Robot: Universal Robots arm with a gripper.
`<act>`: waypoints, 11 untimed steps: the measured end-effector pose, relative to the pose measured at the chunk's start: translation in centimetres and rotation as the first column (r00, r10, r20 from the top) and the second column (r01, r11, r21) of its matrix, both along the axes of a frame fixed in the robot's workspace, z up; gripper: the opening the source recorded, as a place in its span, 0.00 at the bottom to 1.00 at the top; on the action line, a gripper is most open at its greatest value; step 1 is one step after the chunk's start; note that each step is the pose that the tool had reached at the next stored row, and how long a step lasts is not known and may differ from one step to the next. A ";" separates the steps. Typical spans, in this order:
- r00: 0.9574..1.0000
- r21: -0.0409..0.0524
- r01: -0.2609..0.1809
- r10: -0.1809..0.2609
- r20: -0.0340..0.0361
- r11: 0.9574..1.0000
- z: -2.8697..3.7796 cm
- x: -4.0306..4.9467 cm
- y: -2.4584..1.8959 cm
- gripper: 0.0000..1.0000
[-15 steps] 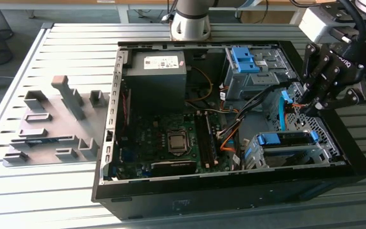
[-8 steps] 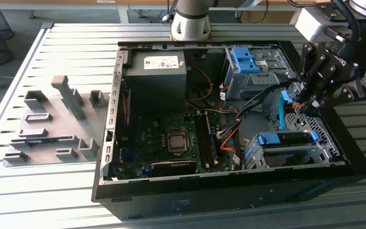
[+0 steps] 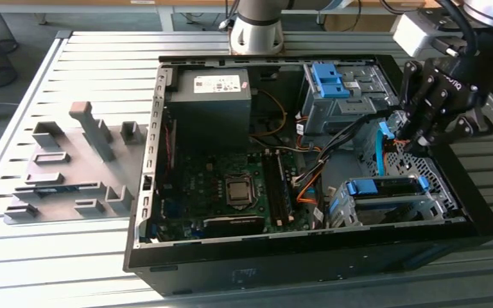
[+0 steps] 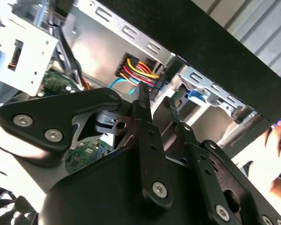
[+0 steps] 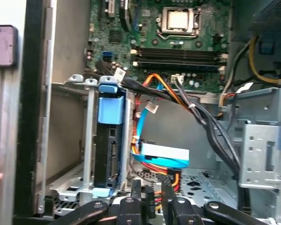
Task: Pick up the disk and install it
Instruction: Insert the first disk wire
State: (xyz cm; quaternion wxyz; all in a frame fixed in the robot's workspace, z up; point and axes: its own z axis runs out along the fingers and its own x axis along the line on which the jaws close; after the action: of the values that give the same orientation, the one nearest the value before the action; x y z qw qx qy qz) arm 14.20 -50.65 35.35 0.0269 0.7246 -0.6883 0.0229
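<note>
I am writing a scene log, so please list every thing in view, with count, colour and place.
computer case: 1, black, open
table: 1, grey slats, under case
power supply: 1, grey, white sticker, case corner
motherboard: 1, green, case floor
blue brackets: 2, atop grey bay
the disk: 1, blue-railed, in grey cage
cables: several, black, orange, blue, mid-case
fixture: 1, grey, exterior view's left
person's hand: 1, beside case's black wall
gripper: 1, black, above case, exterior view's right

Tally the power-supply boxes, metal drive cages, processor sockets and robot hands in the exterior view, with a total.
Power-supply box: 1
Metal drive cages: 2
Processor socket: 1
Hand: 1
Total: 5
</note>
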 end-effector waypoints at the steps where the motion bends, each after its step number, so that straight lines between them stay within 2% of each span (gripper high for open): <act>1: 1.000 -0.008 0.000 0.000 0.000 1.000 -0.06 0.00 0.00 0.31; 3: 1.000 -0.011 0.000 0.000 0.000 1.000 -0.23 0.00 0.00 0.30; 4: 1.000 -0.011 0.000 0.000 0.000 1.000 -0.30 0.00 0.00 0.23; 11: 1.000 -0.011 0.000 0.000 0.000 1.000 -0.60 0.00 0.00 0.23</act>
State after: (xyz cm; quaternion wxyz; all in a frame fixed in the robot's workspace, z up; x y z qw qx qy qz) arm 14.20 -50.65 34.75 0.0309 0.7246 -0.6880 0.0266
